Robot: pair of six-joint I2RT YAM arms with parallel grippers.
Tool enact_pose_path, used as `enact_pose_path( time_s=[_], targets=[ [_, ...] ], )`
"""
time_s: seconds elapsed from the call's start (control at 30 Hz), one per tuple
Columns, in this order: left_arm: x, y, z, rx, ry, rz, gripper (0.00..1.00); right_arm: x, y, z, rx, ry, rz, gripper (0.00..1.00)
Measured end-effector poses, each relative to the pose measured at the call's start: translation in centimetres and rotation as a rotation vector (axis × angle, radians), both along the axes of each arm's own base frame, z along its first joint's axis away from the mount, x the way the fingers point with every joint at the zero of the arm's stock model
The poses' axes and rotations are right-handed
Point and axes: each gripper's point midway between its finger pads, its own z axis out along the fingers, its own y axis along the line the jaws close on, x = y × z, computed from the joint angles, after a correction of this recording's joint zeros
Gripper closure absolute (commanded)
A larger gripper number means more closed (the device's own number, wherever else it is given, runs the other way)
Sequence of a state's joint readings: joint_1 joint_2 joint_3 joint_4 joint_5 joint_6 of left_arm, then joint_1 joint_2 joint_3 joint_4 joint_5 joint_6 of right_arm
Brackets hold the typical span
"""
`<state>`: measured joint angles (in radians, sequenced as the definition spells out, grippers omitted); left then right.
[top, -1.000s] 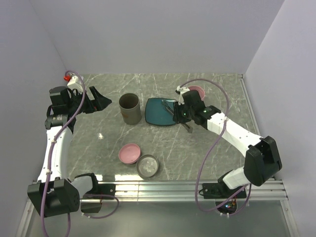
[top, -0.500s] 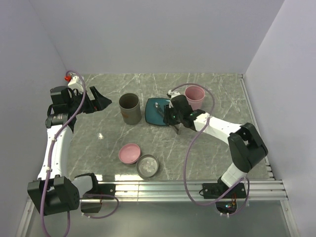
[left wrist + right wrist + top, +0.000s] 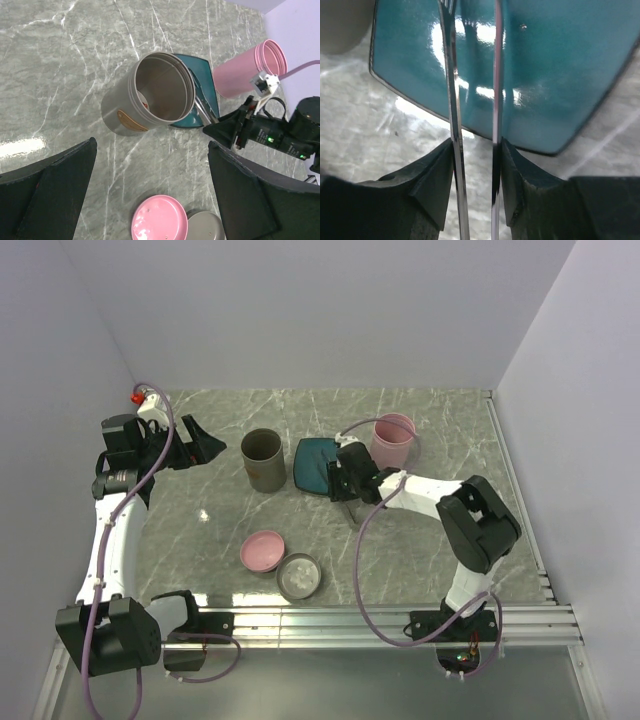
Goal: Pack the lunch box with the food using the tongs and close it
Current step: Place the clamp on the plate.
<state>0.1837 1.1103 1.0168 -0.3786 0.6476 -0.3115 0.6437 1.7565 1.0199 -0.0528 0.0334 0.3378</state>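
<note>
Slim silver tongs (image 3: 451,75) are held in my right gripper (image 3: 476,150), its fingers (image 3: 437,170) pressing on the two arms, which stand a little apart. The tong arms reach over a teal plate (image 3: 560,65) that looks bare in the right wrist view. From above, the right gripper (image 3: 345,485) sits at the plate's (image 3: 312,465) near right edge. The grey cylindrical lunch box (image 3: 263,459) stands upright and uncovered left of the plate. A small red bit of food (image 3: 145,105) shows inside the lunch box (image 3: 120,117). My left gripper (image 3: 205,445) hangs wide open and empty at the left, its jaws (image 3: 151,145) above the marble.
A pink cup (image 3: 393,438) stands behind the right arm. A pink lid (image 3: 263,550) and a grey lid (image 3: 299,575) lie side by side near the front. Walls close the table on the left, back and right.
My right gripper has swung left with the tongs, from the plate's right side to its near right edge, uncovering the pink cup. The left arm has not moved.
</note>
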Motion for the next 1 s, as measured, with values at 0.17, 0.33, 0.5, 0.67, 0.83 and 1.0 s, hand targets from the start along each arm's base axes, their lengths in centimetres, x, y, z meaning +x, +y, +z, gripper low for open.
enact_pose_path(
  time_s=[0.17, 0.33, 0.5, 0.67, 0.83, 1.0],
  targets=[
    [0.0, 0.0, -0.1, 0.0, 0.002, 0.0, 0.01, 1.1, 0.9, -0.1, 0.005, 0.003, -0.01, 0.52],
    [0.0, 0.0, -0.1, 0.002, 0.001, 0.0, 0.0, 2.1, 1.6, -0.7, 0.003, 0.009, -0.02, 0.37],
    [0.0, 0.0, -0.1, 0.002, 0.001, -0.001, 0.01, 2.1, 1.6, -0.6, 0.005, 0.012, -0.025, 0.32],
    [0.0, 0.0, -0.1, 0.002, 0.001, -0.001, 0.01, 2.0, 1.6, -0.4, 0.0, 0.023, -0.025, 0.19],
    [0.0, 0.0, -0.1, 0.002, 0.003, -0.001, 0.01, 1.6, 1.4, 0.3, -0.002, 0.033, -0.023, 0.11],
    [-0.1, 0.0, -0.2, 0.007, 0.002, -0.007, 0.01, 1.7, 1.6, 1.3, 0.008, 0.026, -0.017, 0.09]
  ],
)
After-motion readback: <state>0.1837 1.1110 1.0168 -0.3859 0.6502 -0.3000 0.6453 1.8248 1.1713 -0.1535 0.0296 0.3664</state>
